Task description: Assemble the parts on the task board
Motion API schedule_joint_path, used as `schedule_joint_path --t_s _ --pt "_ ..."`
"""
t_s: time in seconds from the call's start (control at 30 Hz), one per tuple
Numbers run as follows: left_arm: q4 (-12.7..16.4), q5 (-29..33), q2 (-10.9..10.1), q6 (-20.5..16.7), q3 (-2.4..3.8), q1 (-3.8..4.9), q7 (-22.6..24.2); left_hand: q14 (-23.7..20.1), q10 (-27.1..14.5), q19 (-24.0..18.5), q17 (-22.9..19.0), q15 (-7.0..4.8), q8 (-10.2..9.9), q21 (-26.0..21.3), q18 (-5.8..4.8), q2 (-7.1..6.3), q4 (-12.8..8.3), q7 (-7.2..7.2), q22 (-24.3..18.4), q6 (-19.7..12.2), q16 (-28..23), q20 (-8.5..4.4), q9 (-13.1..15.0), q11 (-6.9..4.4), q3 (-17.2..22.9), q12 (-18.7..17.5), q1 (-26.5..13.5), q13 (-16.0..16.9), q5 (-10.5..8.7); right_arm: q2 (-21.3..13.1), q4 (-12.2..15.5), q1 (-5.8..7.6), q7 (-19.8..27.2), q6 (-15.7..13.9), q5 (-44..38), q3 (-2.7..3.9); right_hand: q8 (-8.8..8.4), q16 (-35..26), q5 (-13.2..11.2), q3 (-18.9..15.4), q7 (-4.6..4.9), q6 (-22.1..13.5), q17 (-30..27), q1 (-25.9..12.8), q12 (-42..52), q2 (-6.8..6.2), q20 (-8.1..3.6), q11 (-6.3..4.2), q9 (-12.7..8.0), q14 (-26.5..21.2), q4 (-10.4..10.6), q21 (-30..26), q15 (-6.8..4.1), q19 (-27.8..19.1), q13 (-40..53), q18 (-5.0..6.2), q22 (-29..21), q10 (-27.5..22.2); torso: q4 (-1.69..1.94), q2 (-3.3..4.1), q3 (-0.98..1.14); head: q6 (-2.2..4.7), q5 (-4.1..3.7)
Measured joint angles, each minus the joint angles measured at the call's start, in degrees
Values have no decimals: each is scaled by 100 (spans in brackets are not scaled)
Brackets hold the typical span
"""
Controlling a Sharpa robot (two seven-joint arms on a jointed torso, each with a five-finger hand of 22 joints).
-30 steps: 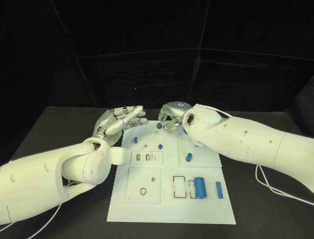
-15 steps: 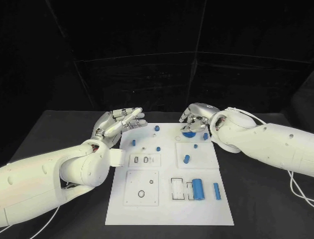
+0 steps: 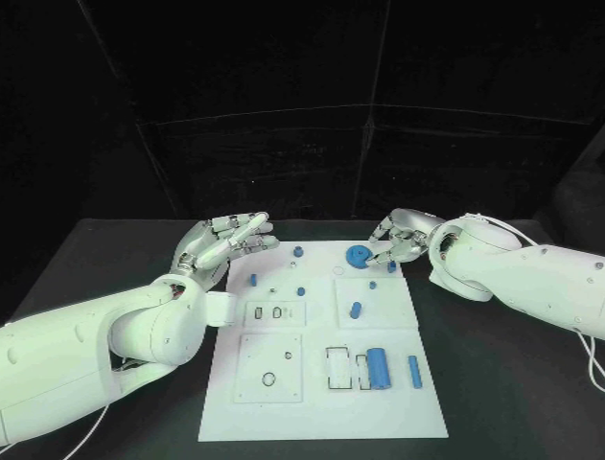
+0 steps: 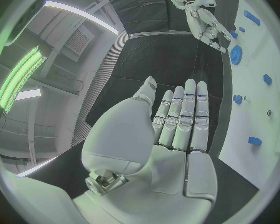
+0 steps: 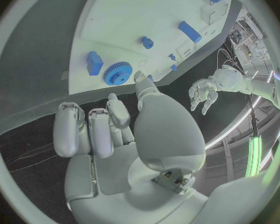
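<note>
The white task board [image 3: 323, 393] lies in the middle of the black table. A blue gear [image 3: 359, 255] [image 5: 117, 73] lies flat near the board's far right corner. My right hand [image 3: 402, 240] [image 5: 109, 134] hovers just right of the gear with its fingers curled in and its thumb stretched toward the gear, holding nothing. My left hand [image 3: 226, 240] [image 4: 177, 124] floats beside the far left corner, fingers straight and side by side, empty. A blue block [image 5: 94, 63] sits next to the gear. Small blue pegs [image 3: 299, 251], an oblong piece [image 3: 356, 309] and a big blue cylinder [image 3: 379, 367] rest on the board.
A slim blue bar [image 3: 414, 370] lies right of the cylinder, with empty recessed slots [image 3: 274, 311] toward the board's left. Black table [image 3: 523, 402] borders the board on both sides, and dark curtains close off the back.
My right hand has moved from over the far middle of the board toward the far right corner. The gear it covered now lies uncovered on the board. The left hand has hardly moved.
</note>
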Motion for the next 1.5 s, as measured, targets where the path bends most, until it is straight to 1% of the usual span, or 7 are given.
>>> schedule_joint_path --t_s 0.07,0.1,0.2,0.27,0.77,0.83,1.5 --pt "-6 0 8 3 -1 0 -3 0 0 0 0 0 0 0 0 0 0 0 0 0 0 0 0 0 0 0 0 0 0 30 -25 0 -46 34 5 -2 28 87 0 -49 27 -58 17 76 347 18 23 20 0 -2 49 63 24 89 246 -10 34 136 7 1 -1 0 -2" --pt "-11 1 12 6 -3 0 -6 0 0 0 0 0 0 0 0 0 0 0 0 0 0 0 0 0 0 0 0 0 0 66 -49 0 -90 65 8 -2 28 142 0 -70 51 -82 17 105 518 47 29 30 0 -9 70 100 50 155 288 -90 40 203 13 2 -2 -3 -4" --pt "-26 3 18 12 -8 0 -12 0 0 0 0 0 0 0 0 0 0 0 0 0 0 0 0 0 0 0 0 0 0 129 -79 0 -167 113 8 -2 82 275 0 -109 50 -122 17 182 889 76 67 50 0 -9 109 218 51 321 309 -90 40 224 26 4 -6 -16 -17" --pt "-34 4 21 15 -11 0 -16 0 0 0 0 0 0 0 0 0 0 0 1 0 0 0 0 0 0 0 0 0 0 167 -101 0 -221 139 7 -1 105 331 0 -109 70 -143 17 204 1040 85 76 50 -1 11 109 264 71 343 309 -179 40 223 30 4 -10 -20 -25" --pt "-73 9 51 45 -21 -1 -42 0 0 0 -1 0 0 0 -1 0 0 0 -4 0 0 0 0 0 0 0 0 0 0 410 -274 0 -406 196 -104 1 282 406 -144 -5 28 -101 15 420 1345 301 76 51 11 -9 6 371 92 343 309 -183 39 223 29 5 -23 -53 -47" --pt "-76 10 51 48 -21 -1 -46 0 0 0 -2 0 0 0 0 0 0 0 -4 0 0 0 0 0 0 0 0 0 0 419 -285 0 -417 198 -132 1 282 428 -154 36 28 -100 15 465 1361 347 76 51 11 -9 -36 396 91 343 309 -269 38 223 29 5 -24 -59 -48" --pt "-72 13 56 82 -23 -1 -73 0 0 0 3 0 0 0 0 22 -16 0 -3 0 0 0 1 0 -16 0 -22 0 0 552 -355 -1 -466 214 -460 0 377 428 -166 169 5 39 14 654 1361 339 76 51 10 -9 -280 418 91 343 308 -267 37 222 23 3 -19 -103 -12"
